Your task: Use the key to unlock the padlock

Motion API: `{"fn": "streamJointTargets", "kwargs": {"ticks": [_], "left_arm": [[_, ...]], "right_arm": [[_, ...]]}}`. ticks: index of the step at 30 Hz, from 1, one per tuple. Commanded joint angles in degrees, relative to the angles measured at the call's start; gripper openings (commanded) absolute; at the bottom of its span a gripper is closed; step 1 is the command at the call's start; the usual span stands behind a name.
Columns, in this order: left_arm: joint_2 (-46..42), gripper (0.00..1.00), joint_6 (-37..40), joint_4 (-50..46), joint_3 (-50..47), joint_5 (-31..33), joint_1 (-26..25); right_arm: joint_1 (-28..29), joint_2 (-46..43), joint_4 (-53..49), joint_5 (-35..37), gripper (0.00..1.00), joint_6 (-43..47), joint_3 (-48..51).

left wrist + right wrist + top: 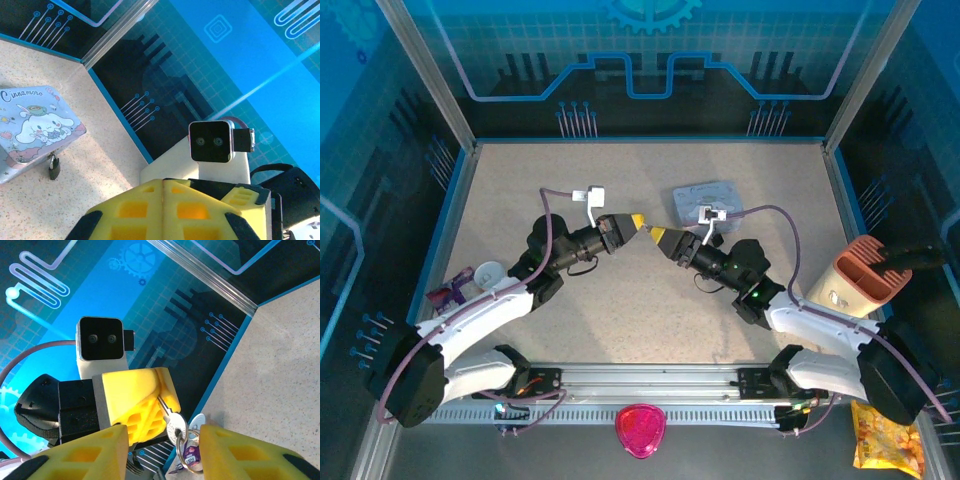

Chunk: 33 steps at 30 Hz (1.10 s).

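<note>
At table centre, top view: left gripper and right gripper, tip to tip, each with blocky yellow moulded-plastic fingers with recessed pockets on black bodies. In the right wrist view the left gripper's fingers are pressed together on the blade of the key, a thin silvery metal piece with a round holed head; a wire ring hangs from it. The right gripper's fingers stand apart on either side of the key's head; contact cannot be told. Toward 2 o'clock from the grippers lies the tin, rectangular, pale blue, printed with a cartoon figure. In the left wrist view the padlock, small, chunky, dark grey metal, sits at 9 o'clock against the tin's lower edge, on the table. The table is a matt, speckled beige surface with a blue border. At 3 o'clock stands a peach slotted holder; at 9 o'clock, a white round item. The walls are glossy blue panels printed with circuit lines and gears, in aluminium framing.
</note>
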<state>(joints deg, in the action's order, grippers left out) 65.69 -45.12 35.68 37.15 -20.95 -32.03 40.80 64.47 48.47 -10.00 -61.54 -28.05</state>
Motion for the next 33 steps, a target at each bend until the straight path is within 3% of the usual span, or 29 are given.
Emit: {"fn": "streamJointTargets", "kwargs": {"ticks": [1,12,32,33], "left_arm": [[0.36,0.00,-0.60,2.62,-0.15,-1.99,-0.41],[0.78,0.00,-0.41,2.77,0.03,-3.48,-0.65],[0.77,0.00,0.16,2.10,-0.24,-1.91,-0.70],[0.67,0.04,0.19,1.53,-0.10,-1.67,-0.64]], "right_arm": [[-0.63,0.83,3.97,-1.72,0.41,-0.27,0.13],[-0.81,2.81,4.52,-3.83,0.33,-0.60,-1.14],[-1.44,2.46,1.76,-3.71,0.03,-0.54,-1.29],[-1.47,2.29,1.09,-3.69,0.01,-0.30,-1.43]]}}
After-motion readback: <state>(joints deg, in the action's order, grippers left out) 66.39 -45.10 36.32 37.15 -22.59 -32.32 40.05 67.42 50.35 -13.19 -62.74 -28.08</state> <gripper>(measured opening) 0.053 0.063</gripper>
